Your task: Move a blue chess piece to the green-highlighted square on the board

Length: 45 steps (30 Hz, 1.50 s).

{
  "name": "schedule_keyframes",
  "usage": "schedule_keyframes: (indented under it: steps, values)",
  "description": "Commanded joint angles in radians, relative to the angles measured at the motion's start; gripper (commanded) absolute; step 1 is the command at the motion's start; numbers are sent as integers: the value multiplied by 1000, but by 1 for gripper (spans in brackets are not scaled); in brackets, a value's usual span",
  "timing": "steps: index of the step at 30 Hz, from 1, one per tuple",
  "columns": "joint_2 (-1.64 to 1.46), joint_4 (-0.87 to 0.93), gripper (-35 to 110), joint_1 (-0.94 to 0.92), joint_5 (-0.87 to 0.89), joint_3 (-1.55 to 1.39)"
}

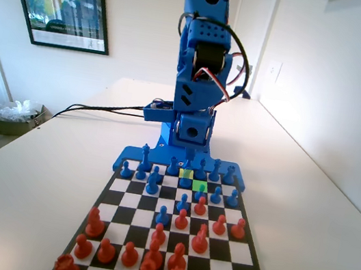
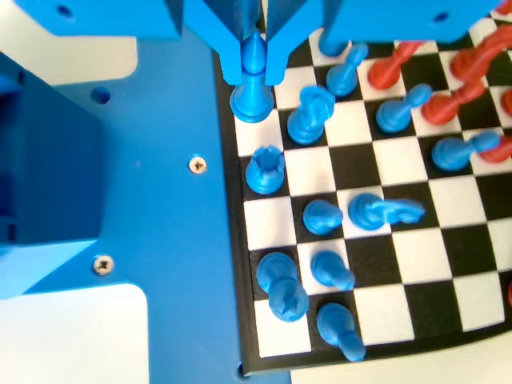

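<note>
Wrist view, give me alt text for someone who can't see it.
The blue gripper hangs from the top edge, its jaws closed around a blue chess piece standing at the edge of the board. More blue pieces stand nearby, and orange-red pieces sit at upper right.

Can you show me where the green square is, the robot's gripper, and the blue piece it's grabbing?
green square (image 1: pixel 199 187), fixed view, on its bare tinted part
gripper (image 2: pixel 253 64), wrist view, midway between the fingers
blue piece (image 2: pixel 251 102), wrist view, on its round base

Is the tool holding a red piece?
No, in the wrist view the tool is closed around a blue piece at the board's edge.
</note>
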<state>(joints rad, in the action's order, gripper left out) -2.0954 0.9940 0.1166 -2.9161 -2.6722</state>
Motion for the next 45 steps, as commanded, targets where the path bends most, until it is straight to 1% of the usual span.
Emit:
schedule_keyframes:
  steps: [1,8,28,38,45]
  values:
    - [-54,89,1,34,-20,98]
    - [-55,115,1,57,20,143]
    - [6,63,1,74,133,201]
    - [175,-17,1,115,213,296]
    - [229,-91,1,140,238,275]
